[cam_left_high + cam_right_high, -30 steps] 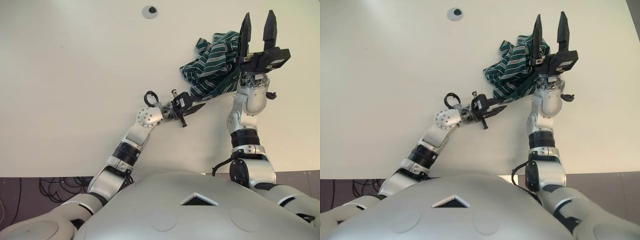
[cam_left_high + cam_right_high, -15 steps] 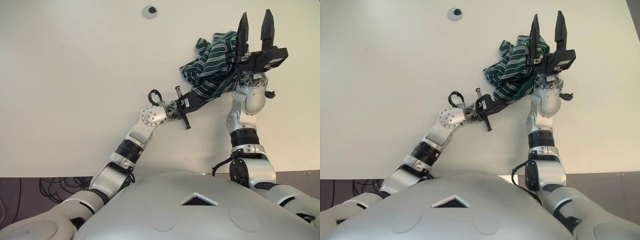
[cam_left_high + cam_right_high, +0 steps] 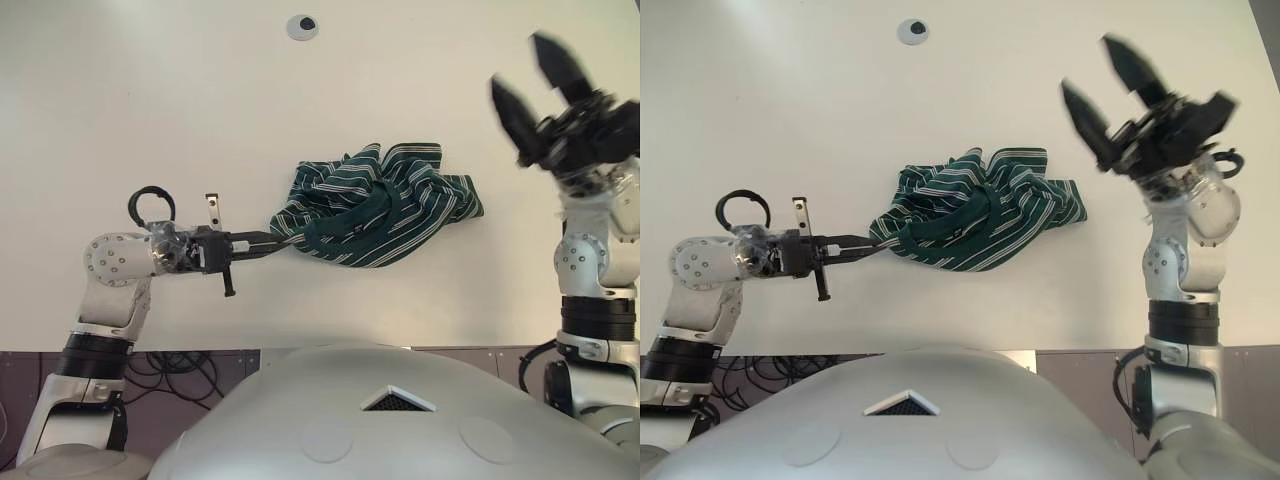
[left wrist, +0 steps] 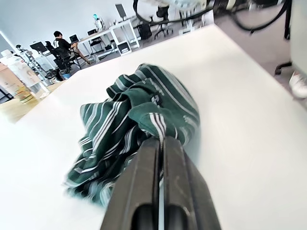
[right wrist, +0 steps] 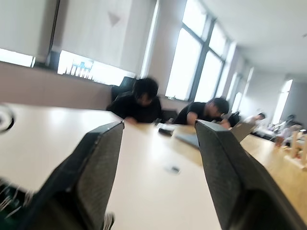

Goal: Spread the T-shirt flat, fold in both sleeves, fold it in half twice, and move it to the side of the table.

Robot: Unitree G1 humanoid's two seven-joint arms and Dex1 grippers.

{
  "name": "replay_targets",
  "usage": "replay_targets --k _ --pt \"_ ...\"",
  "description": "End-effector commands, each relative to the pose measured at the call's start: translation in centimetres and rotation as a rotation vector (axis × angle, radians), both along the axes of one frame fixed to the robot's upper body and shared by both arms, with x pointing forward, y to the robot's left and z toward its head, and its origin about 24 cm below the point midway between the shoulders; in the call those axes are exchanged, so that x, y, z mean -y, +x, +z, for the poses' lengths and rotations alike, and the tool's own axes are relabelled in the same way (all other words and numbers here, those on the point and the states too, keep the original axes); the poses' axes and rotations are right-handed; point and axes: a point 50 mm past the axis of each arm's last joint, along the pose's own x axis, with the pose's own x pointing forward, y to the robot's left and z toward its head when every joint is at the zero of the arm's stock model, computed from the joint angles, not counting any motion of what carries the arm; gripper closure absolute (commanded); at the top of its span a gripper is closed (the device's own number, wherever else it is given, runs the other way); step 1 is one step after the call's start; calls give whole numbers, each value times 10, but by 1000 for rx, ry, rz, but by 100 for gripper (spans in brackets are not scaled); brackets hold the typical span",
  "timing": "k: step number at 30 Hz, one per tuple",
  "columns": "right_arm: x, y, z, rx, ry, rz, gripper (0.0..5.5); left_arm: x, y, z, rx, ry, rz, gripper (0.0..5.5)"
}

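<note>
T-shirt (image 3: 380, 205): we see it green with white stripes, bunched in a crumpled heap. It lies near the middle of the table (image 3: 150, 120). It is not spread flat and no fold is made. A plain dark green band curves across its near side.

Left gripper (image 3: 270, 239): clenched on the T-shirt's left edge. In the left wrist view we see both fingers (image 4: 144, 182) pressed side by side, with striped cloth pinched at the tips. It sits low, just over the tabletop, pointing right toward the heap.

Left arm: stretched in from the left side, roughly level with the table's near part.

Right gripper (image 3: 517, 60): released, fingers spread wide with nothing between them. It is held up above the table, right of the T-shirt and well apart from it. The fingertips point up and away from the robot. In the right wrist view we see the two dark fingers (image 5: 96, 163) apart with bare tabletop beyond.

Cap (image 3: 303, 26): small round grey disc with a dark centre, on the far part of the table, well apart from the T-shirt.

Cables (image 3: 170, 370): dark loops below the table's near edge, left side.

Table: white, with the heap resting directly on it.
</note>
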Motion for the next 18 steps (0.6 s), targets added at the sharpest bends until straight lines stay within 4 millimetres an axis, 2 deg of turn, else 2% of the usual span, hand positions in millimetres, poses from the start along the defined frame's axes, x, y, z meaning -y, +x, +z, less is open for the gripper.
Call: replay_targets --k 1,4,7,10,15,18 --pt "-5 1 -15 -97 -237 66 278 -23 7 17 365 295 52 546" --pt "-16 1 -39 -191 -367 73 278 -34 8 25 530 405 73 546" --pt "-29 7 -69 -324 -465 19 278 -34 3 22 559 419 86 546" --pt "-24 -2 -84 -410 -621 75 278 -30 1 17 583 426 87 546" --pt "-20 -41 -74 -522 -673 328 278 -35 5 15 599 455 117 546" --pt "-19 -42 -52 -535 -577 378 278 -38 6 11 591 467 136 546"
